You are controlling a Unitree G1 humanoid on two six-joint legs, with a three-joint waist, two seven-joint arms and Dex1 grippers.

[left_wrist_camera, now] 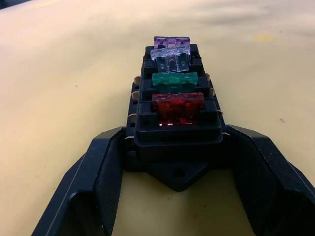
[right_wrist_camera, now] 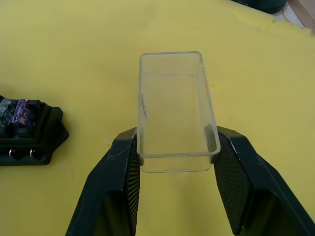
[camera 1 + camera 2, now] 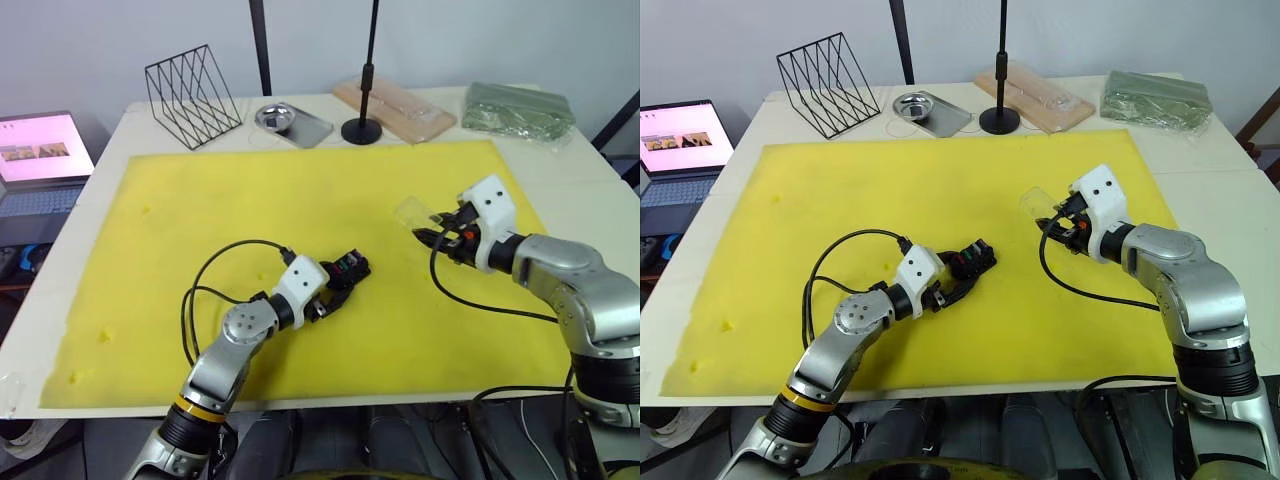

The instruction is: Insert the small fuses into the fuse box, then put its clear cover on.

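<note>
Pointing away from left hand (image 1: 172, 162): fuse box (image 1: 172, 118) long axis.

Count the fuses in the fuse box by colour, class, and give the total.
Purple fuse: 1
Clear fuse: 1
Green fuse: 1
Red fuse: 1
Total: 4, all seated in the fuse box.

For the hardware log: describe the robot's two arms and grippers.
Both arms are silver-grey metal with rounded joints, each ending in a white wrist housing. A black cable loops from each wrist. The left gripper and right gripper each have two black fingers with textured inner pads.
</note>
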